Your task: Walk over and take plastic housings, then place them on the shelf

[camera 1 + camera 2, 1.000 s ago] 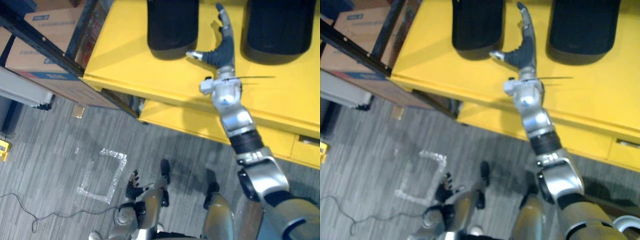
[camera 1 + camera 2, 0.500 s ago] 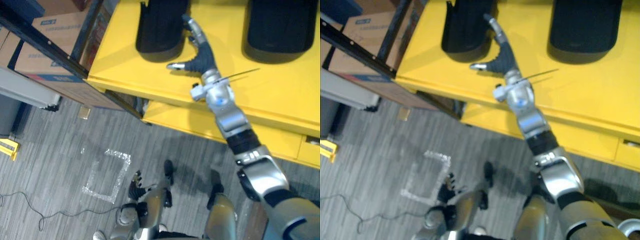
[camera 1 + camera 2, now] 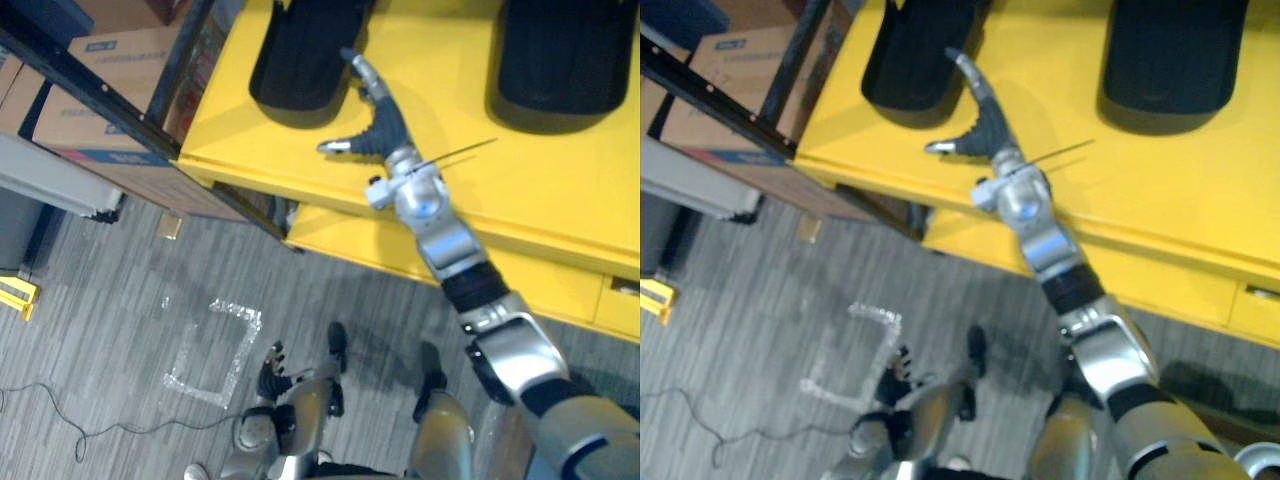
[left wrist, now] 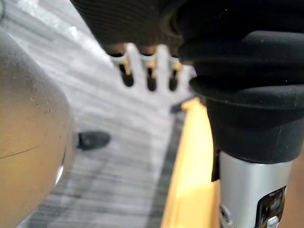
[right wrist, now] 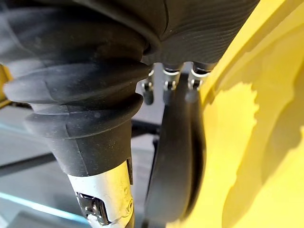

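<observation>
Right hand: the right hand [image 3: 378,125] is stretched out over the yellow tabletop [image 3: 245,125], well in from its front edge, its dark ribbed back facing up.
Hand state: its fingers [image 5: 169,80] run out straight and its thumb is splayed wide to the side; nothing is gripped.
Contact: the fingertips lie along the side of the left housing [image 3: 300,60]. From where I stand they look to be touching it, but I cannot be certain.
Left housing: black plastic, rounded at its near end, on the tabletop towards its left corner.
Right housing: a second black one, the right housing [image 3: 565,60], is on the same tabletop, well apart from the first and on the far side of the arm from it.
Tabletop: bright yellow, with bare surface between the two housings.
Lower ledge: a yellow lower ledge [image 3: 360,240] juts out just below the tabletop's front edge.
Frame: a dark frame [image 3: 90,92] runs slantwise just off the tabletop's left end.
Box: a cardboard box [image 3: 95,65] is behind that frame, left of the tabletop.
Floor: grey striped floor [image 3: 100,320] in front of the tabletop, with a tape square [image 3: 210,350] stuck on it.
Left hand: the left hand [image 3: 268,372] hangs low over the floor, well short of the tabletop, fingers loose and holding nothing.
</observation>
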Available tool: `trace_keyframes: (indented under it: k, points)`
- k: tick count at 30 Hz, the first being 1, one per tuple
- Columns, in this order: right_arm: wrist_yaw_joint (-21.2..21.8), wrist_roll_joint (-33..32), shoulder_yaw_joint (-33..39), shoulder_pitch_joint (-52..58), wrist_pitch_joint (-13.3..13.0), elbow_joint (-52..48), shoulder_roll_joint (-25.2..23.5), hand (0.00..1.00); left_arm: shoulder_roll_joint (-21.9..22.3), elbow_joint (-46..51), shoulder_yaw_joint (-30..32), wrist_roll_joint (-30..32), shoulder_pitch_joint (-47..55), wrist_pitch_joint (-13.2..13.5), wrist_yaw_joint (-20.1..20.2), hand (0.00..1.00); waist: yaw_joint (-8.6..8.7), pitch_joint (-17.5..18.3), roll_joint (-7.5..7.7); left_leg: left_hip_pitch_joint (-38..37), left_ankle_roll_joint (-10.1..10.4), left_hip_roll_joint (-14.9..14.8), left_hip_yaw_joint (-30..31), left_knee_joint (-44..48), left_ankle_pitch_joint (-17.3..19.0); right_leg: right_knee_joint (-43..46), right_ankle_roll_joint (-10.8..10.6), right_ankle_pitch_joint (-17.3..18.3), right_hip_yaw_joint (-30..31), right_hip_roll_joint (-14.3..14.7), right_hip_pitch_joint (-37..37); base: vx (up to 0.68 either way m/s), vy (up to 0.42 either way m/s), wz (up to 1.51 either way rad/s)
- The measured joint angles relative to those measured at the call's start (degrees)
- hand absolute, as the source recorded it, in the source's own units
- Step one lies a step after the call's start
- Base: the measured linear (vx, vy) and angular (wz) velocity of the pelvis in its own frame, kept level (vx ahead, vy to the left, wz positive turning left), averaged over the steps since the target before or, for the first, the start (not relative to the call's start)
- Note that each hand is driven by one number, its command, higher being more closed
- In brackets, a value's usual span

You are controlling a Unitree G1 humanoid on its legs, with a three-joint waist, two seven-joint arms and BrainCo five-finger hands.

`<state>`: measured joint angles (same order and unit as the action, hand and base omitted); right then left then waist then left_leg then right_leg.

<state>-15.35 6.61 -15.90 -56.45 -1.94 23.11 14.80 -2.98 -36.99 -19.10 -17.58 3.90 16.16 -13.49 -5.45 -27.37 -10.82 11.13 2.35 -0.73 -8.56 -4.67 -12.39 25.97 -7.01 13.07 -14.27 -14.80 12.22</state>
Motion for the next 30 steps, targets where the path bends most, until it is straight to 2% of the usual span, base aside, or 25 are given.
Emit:
trace_keyframes:
  k: [4, 7, 13, 15, 17, 21, 23, 24, 27, 30]
  points:
    - [-6.2, 1.1, 3.7, 0.0, 0.0, 0.0, 0.1, 0.00, -0.1, 0.0, -0.1, 0.0, 0.0, 0.0, -0.1, 0.00, 0.05, 0.0, 0.00, 0.0, 0.0, 0.0, -0.1, 0.0, 0.0, -0.1, 0.0, 0.0, 0.1, 0.0, 0.0, 0.00, 0.000, 0.00]
    - [-9.3, 0.9, 5.8, -0.1, 0.0, 0.4, 0.5, 0.00, -0.1, 0.0, -0.2, 0.0, 0.0, 0.0, -0.1, 0.00, 0.13, 0.0, 0.00, 0.0, 0.0, 0.0, -0.2, 0.0, 0.0, -0.2, 0.0, -0.1, 0.2, 0.1, 0.1, 0.00, 0.000, 0.00]
    - [-9.2, 0.6, 8.1, -0.1, -2.9, -3.3, 0.9, 0.00, -0.1, 0.0, -0.2, 0.0, 0.1, 0.0, 0.1, 0.00, 0.71, 0.0, 0.01, 0.0, 0.0, -0.8, -1.3, 0.0, 0.0, -1.6, 0.1, -1.1, 0.9, 1.0, 0.1, 0.00, -0.024, -0.09]
    - [-7.7, 0.8, 8.3, 1.3, -3.3, -14.1, 1.0, 0.00, -0.1, -0.1, -0.2, 0.1, 0.4, 0.0, 0.2, 0.00, 1.86, -0.1, 0.09, -0.2, 0.0, -0.9, -1.6, 0.0, 0.0, -1.9, 0.1, -1.4, 1.4, 1.2, 0.1, -0.01, -0.022, -0.10]
    - [-6.7, 1.0, 8.6, 3.0, -3.7, -20.2, 1.1, 0.00, -0.1, 0.0, -0.1, 0.1, 0.5, 0.0, 0.1, 0.00, 2.33, -0.2, 0.28, -0.4, 0.1, -1.1, -1.9, 0.0, 0.1, -2.2, 0.1, -1.5, 1.6, 1.4, -0.1, -0.01, -0.018, -0.12]
    - [-0.5, -1.9, 9.4, 10.7, -3.7, -34.8, 2.1, 0.00, -0.5, 0.3, 0.5, 0.1, 0.6, -0.2, 0.0, 0.00, 4.07, -1.0, 1.75, -1.3, 0.3, -1.8, -3.5, 0.0, 0.5, -3.0, 0.1, -2.3, 3.2, 2.2, -0.3, -0.02, -0.030, -0.24]
    - [2.8, -3.9, 11.1, 15.5, -2.3, -39.3, 4.2, 0.00, -0.5, 0.4, 0.9, 0.1, 0.6, -0.5, 0.0, 0.00, 5.24, -1.5, 2.55, -1.3, 0.2, -1.9, -4.4, 0.0, 0.7, -3.8, 0.0, -2.9, 3.4, 2.4, -0.2, -0.02, -0.011, -0.16]
    - [4.7, -4.3, 12.5, 18.3, -0.8, -41.0, 5.8, 0.00, -0.5, 0.4, 1.8, 0.0, 0.6, -1.0, -0.1, 0.00, 5.92, -1.6, 3.06, -1.1, 0.1, -2.1, -4.7, 0.0, 0.8, -4.9, -0.1, -3.7, 3.7, 2.7, -0.2, -0.01, -0.005, -0.17]
    - [9.2, -4.3, 14.7, 22.1, 2.9, -41.3, 9.1, 0.00, -0.7, 0.6, 3.3, 0.0, 0.7, -1.6, -0.5, 0.00, 6.28, -1.7, 4.26, -1.0, -0.1, -2.2, -5.2, 0.0, 0.8, -6.0, -0.2, -4.4, 4.1, 3.0, -0.3, 0.00, -0.008, -0.10]
    - [14.3, -7.2, 14.8, 25.3, 4.1, -41.2, 13.3, 0.00, -1.1, 1.2, 4.6, 0.0, 0.9, -1.8, -1.1, 0.00, 6.24, -1.5, 5.60, -0.5, -0.3, -2.5, -6.0, 0.0, 1.0, -7.7, -0.4, -5.9, 4.8, 3.9, -0.4, 0.02, -0.025, -0.10]
